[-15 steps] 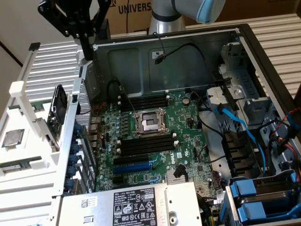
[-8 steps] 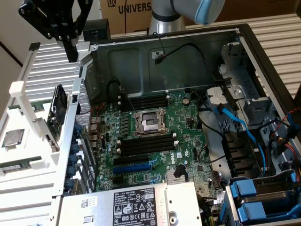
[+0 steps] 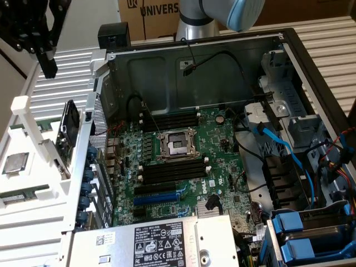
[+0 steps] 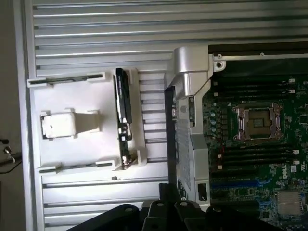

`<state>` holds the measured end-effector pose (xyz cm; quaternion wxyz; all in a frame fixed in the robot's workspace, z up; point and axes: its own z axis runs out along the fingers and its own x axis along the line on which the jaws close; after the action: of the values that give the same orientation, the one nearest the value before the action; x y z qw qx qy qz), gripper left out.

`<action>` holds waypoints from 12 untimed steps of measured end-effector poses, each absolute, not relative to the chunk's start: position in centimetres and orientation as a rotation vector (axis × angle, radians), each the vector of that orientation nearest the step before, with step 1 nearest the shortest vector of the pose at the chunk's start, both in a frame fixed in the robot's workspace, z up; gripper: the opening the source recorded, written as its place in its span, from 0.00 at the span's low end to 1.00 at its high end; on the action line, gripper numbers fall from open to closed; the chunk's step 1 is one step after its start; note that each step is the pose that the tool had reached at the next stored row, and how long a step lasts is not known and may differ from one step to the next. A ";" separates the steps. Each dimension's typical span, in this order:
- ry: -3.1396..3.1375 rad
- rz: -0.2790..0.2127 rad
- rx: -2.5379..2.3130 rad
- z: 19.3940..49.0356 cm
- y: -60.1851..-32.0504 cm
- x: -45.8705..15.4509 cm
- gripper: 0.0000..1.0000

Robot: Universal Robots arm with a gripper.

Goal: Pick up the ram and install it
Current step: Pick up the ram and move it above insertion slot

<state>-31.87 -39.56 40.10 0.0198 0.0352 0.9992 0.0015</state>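
The ram (image 3: 20, 196), a thin green stick, lies in a slot of the white fixture (image 3: 41, 183) at the exterior view's left, beside the open computer case. My black gripper (image 3: 50, 68) hangs high above the fixture's far end, well clear of the ram, shut and holding nothing. In the wrist view the gripper (image 4: 169, 193) looks down on the white fixture (image 4: 77, 139) and on the motherboard (image 4: 255, 159). The black memory slots (image 3: 167, 172) run beside the processor socket (image 3: 177, 146).
A square silver processor chip (image 3: 14, 163) rests on the fixture near the ram. A black card (image 3: 68, 130) stands upright at the fixture's edge by the case wall (image 3: 92, 139). Blue and black cables (image 3: 289, 150) and drive bays fill the case's right side. A power supply (image 3: 161, 242) sits in front.
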 end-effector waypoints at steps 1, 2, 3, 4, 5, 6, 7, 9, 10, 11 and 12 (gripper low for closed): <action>3.100 0.005 0.109 40.1 -39.6 -32.8 0.11; 3.100 0.005 0.109 40.1 -39.6 -33.7 0.11; 3.100 0.005 0.110 40.1 -39.4 -35.5 0.11; 3.100 0.005 0.109 40.1 -39.3 -36.0 0.11; 3.100 0.005 0.109 40.1 -39.1 -36.8 0.11; 3.100 0.004 0.109 40.1 -38.5 -38.0 0.11; 3.100 0.004 0.109 40.1 -38.0 -39.8 0.11; 3.100 0.004 0.109 40.1 -37.6 -42.1 0.11; 3.100 0.004 0.109 40.1 -37.6 -42.6 0.11; 3.100 0.004 0.109 40.1 -37.6 -43.0 0.11; 3.100 0.004 0.109 40.1 -37.6 -43.5 0.11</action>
<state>-43.49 -37.57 40.11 0.0198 0.0352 0.9992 0.0012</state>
